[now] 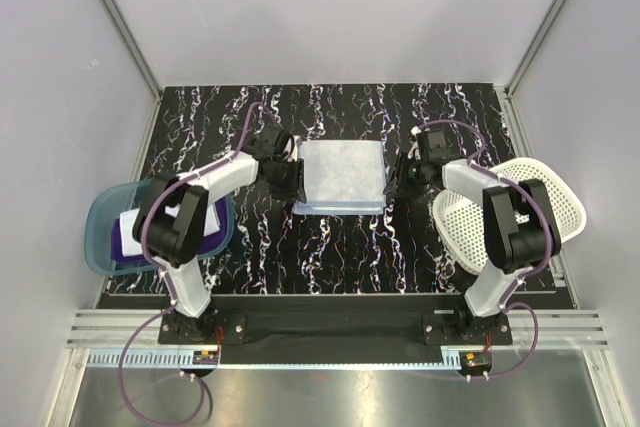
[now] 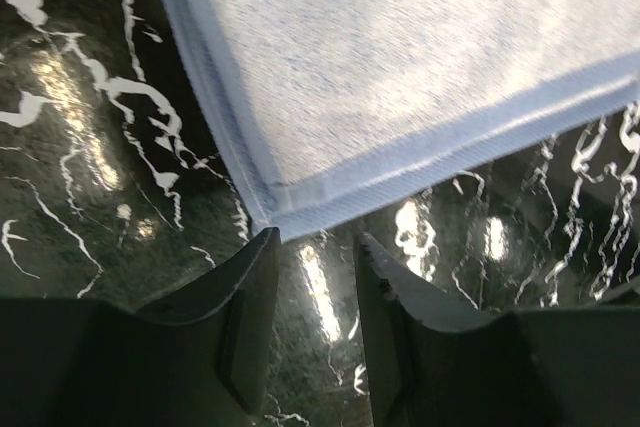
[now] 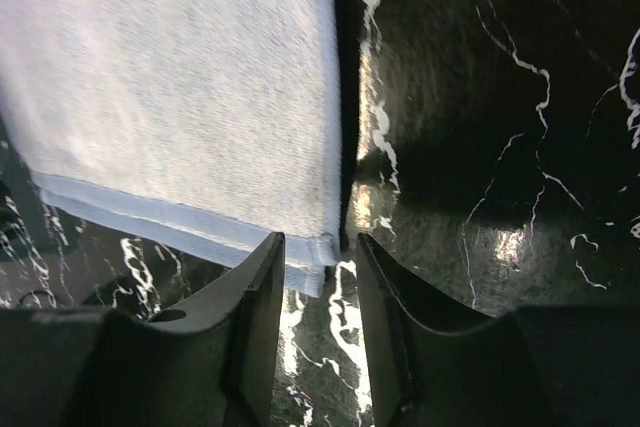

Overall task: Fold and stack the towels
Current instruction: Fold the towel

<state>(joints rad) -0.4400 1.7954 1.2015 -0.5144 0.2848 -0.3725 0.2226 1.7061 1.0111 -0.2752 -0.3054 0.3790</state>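
You have three towels in view, namely one light blue towel (image 1: pixel 341 175), one purple towel (image 1: pixel 126 245) and one white towel (image 1: pixel 133 219), plus one teal tub (image 1: pixel 98 235), one white perforated basket (image 1: pixel 562 197), and two grippers, the left gripper (image 2: pixel 315 243) and the right gripper (image 3: pixel 320 243).

- Top view: you've got bright, even overhead light, soft shadows.
- Wrist views: dimmer, hot glare patches on glossy table (image 2: pixel 90 172), towel (image 2: pixel 400 57) texture blurred, foreground near black.
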